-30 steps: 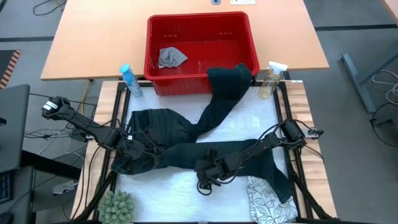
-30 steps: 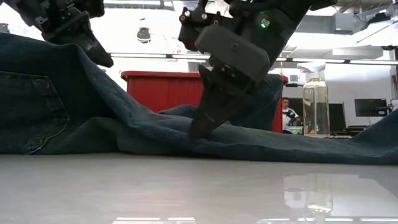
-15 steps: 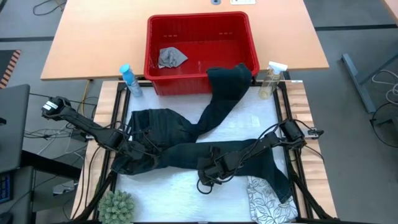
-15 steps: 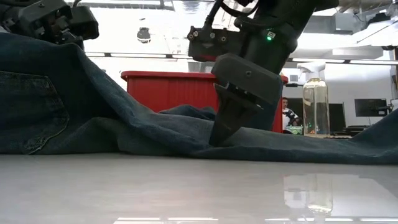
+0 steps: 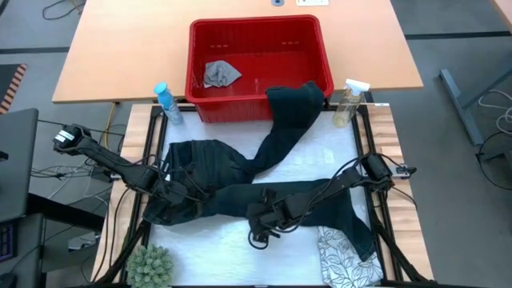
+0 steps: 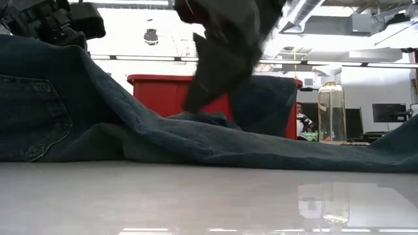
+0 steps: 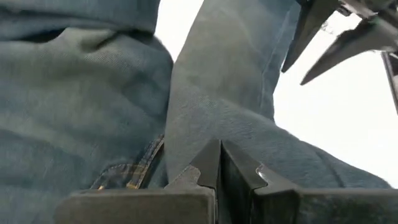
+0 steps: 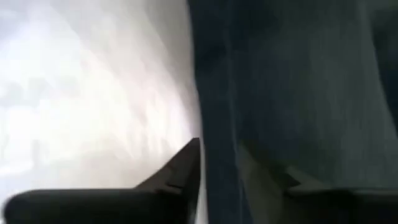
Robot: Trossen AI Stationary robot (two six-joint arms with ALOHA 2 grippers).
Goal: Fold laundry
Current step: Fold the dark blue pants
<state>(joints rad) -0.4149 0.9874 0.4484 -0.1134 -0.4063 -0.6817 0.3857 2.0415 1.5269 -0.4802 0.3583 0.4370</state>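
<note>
Jeans [image 5: 240, 180] lay spread across the table's middle, one leg draped over the red basket's [image 5: 260, 36] front rim. The left gripper [image 7: 219, 163], pressed together, hovered over the denim near the top of the lower leg. The right gripper [image 5: 262, 224] had just lifted off the lower leg, its fingers [image 8: 180, 167] straddling the side edge, so the fold looked barely begun.
</note>
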